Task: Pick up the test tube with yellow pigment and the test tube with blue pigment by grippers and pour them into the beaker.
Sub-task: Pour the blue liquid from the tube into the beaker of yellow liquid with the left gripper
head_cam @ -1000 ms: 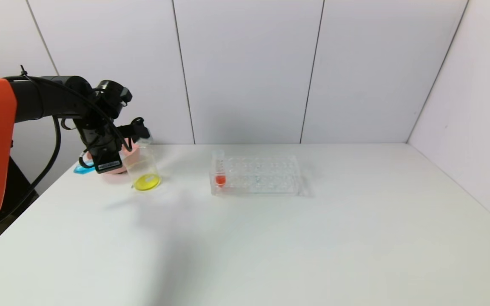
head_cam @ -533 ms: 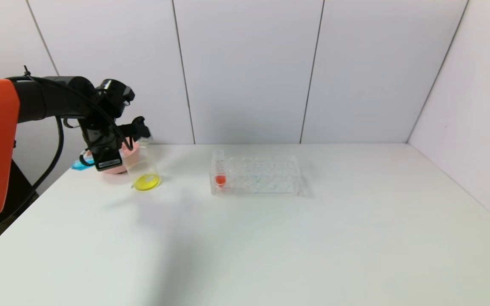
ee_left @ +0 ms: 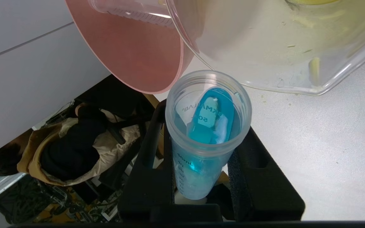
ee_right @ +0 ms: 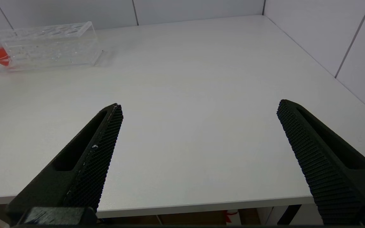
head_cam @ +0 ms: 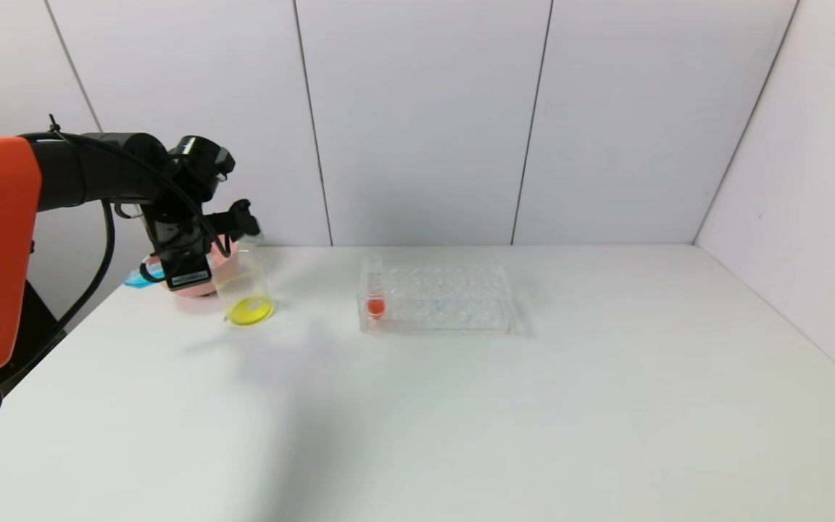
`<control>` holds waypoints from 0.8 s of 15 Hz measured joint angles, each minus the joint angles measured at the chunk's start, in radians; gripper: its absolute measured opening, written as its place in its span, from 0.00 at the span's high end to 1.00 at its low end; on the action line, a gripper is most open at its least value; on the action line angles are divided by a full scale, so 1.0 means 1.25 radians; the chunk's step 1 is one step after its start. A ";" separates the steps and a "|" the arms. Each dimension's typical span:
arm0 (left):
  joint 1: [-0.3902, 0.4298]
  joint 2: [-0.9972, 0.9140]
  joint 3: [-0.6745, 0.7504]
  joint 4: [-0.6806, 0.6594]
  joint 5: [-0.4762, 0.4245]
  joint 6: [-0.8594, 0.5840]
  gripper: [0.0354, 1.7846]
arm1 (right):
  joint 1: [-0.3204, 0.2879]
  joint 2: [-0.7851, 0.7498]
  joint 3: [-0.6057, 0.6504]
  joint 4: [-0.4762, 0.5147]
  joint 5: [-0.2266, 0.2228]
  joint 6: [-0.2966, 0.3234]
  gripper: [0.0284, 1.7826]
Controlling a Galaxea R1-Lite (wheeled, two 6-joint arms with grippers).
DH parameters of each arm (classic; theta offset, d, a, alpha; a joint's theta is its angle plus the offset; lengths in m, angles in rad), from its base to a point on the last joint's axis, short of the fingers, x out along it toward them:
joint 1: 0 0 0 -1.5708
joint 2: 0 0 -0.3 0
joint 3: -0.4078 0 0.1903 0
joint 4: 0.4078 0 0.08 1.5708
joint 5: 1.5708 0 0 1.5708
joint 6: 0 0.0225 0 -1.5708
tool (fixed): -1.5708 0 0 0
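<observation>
Left end effector (ee_left: 206,177) is clenched on the test tube with blue pigment (ee_left: 206,133), black fingers (ee_left: 152,158) pressed on both sides of the clear graduated tube; blue liquid is pooled inside it and the open mouth faces the wrist camera. In the head view that left end effector (head_cam: 225,235) sits at the far left of the desk (head_cam: 461,406), up against the beaker (head_cam: 243,286) and in front of the pink bowl (head_cam: 196,283), and the blue tube (head_cam: 143,275) sticks out sideways toward the desk's left edge, lying tilted, not upright. Beaker stands on the desk just beside the pink bowl, with yellow liquid in its bottom; in the left wrist view the beaker (ee_left: 280,47) wall is just next to the tube mouth, with the pink bowl (ee_left: 131,50) right beside it, and a second clear graduated tube (ee_left: 131,11) lies in the bowl, contents cannot be told. Clear tube rack (head_cam: 438,299) stands mid-desk, well apart from the beaker, holding one upright tube with orange-red liquid (head_cam: 375,290) at its left end. Right end effector (ee_right: 198,126) is released, fingers spread wide, hovering over the near edge of the desk, nothing between them; the rack (ee_right: 43,44) shows far off in its view.
</observation>
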 joint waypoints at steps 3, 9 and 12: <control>-0.003 0.000 0.000 0.001 0.004 0.001 0.74 | 0.000 0.000 0.000 0.000 0.000 0.000 0.00; -0.005 -0.002 0.000 0.001 0.005 0.001 0.74 | 0.000 0.000 0.000 0.000 0.000 0.000 0.00; -0.005 -0.003 0.000 0.001 0.004 0.001 0.74 | 0.000 0.000 0.000 0.000 0.000 0.000 0.00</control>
